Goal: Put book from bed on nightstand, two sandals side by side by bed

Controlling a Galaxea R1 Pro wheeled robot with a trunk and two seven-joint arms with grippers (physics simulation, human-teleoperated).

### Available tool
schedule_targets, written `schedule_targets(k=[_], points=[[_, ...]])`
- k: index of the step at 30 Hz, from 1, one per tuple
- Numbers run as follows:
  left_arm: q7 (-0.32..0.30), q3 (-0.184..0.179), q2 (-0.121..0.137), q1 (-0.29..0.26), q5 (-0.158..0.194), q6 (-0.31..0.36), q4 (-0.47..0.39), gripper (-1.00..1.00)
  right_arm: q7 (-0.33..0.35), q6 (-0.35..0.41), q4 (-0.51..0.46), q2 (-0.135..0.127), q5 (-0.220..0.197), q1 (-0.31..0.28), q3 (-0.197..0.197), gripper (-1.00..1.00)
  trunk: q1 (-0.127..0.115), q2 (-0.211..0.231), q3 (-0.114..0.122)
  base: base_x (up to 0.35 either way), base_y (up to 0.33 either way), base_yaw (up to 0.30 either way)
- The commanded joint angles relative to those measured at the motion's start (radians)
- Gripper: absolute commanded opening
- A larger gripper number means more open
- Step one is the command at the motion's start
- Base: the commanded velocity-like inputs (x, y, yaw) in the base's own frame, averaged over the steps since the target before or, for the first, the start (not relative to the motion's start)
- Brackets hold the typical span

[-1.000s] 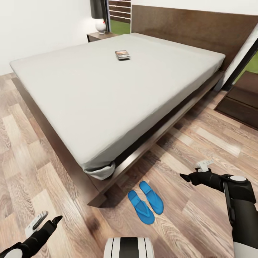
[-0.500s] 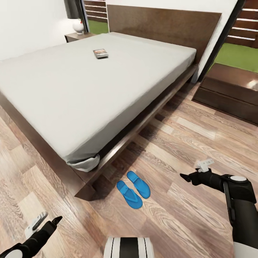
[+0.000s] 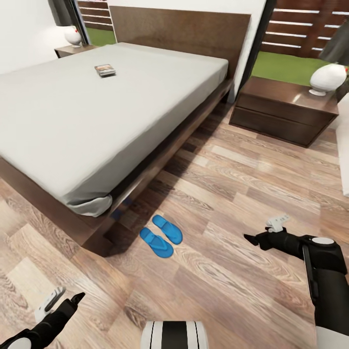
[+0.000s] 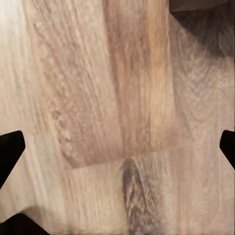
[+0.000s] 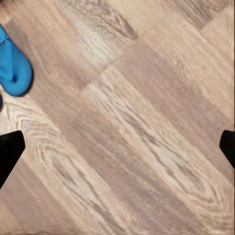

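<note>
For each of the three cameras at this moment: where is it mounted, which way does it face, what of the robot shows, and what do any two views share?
Head view: on the robot's head, facing forward and down over the bed, book, nightstand and two sandals; left gripper and right gripper show.
Left wrist view: on the left arm, facing the wood floor; dark fingers at the edges.
Right wrist view: on the right arm, facing floor and one sandal.
Shared: that sandal, head and right wrist views.

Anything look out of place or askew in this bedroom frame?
One thing: at the bed's near foot corner the off-white cover sags in a loose fold over the wooden frame instead of lying flat. Otherwise tidy: the book lies flat on the mattress, and the two sandals sit side by side on the floor.
</note>
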Motion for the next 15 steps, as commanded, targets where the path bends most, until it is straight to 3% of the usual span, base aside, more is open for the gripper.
schedule_targets(k=[1,10,15], points=[[0.008,-0.001,0.0,0.0,0.011,0.002,-0.002,1.0,0.01,0.004,-0.001,0.0,0.009,-0.002,-0.001,1.0,-0.001,0.0,-0.001,-0.173,-0.034,-0.266],[-0.005,-0.008,-0.002,-0.007,0.014,0.0,0.052,1.0,0.01,0.007,-0.001,-0.007,0.009,-0.006,-0.002,1.0,-0.001,0.0,-0.001,-0.052,-0.01,-0.266],[-0.021,-0.039,-0.007,-0.011,0.014,0.0,0.064,1.0,0.01,0.008,-0.001,-0.008,0.009,-0.008,-0.003,1.0,-0.003,0.001,0.019,-0.017,-0.003,-0.266]])
